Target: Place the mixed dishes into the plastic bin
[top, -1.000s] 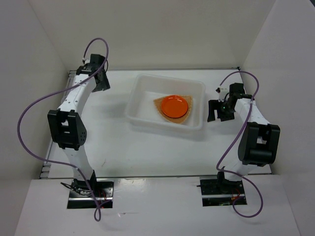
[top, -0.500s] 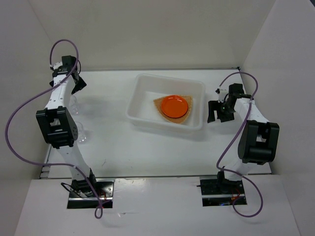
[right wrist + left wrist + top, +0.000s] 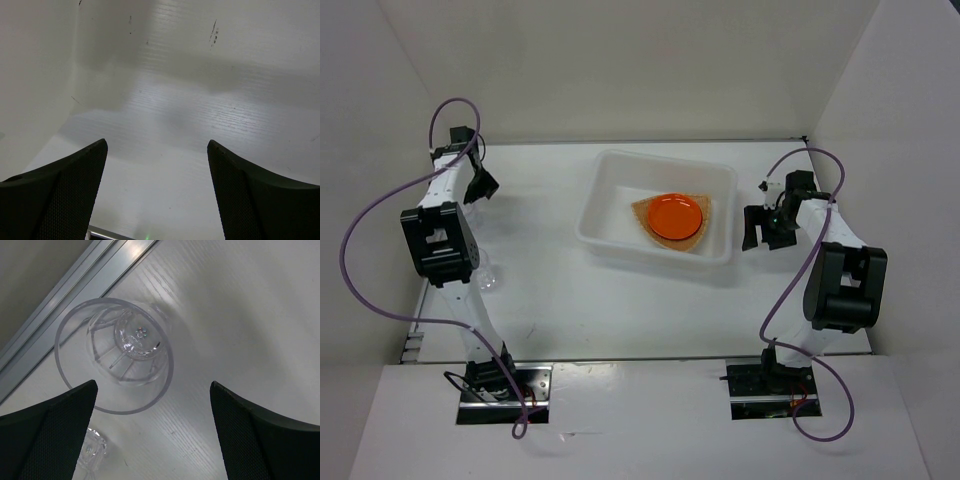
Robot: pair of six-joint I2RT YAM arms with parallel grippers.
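Orange plate (image 3: 674, 216) sits on woven plate (image 3: 642, 209) in the bin (image 3: 655, 262) as I hang my left pincer (image 3: 152, 390), wide, over a cup (image 3: 114, 355) at the table's (image 3: 620, 300) left edge, a second cup (image 3: 92, 452) beside it; right pincer (image 3: 765, 228) wide, empty; black plate unseen.

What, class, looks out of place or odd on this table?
Nothing looks spilled or broken. One clear cup stands upright beside the table's left edge rail, outside the plastic bin, below the open left gripper.
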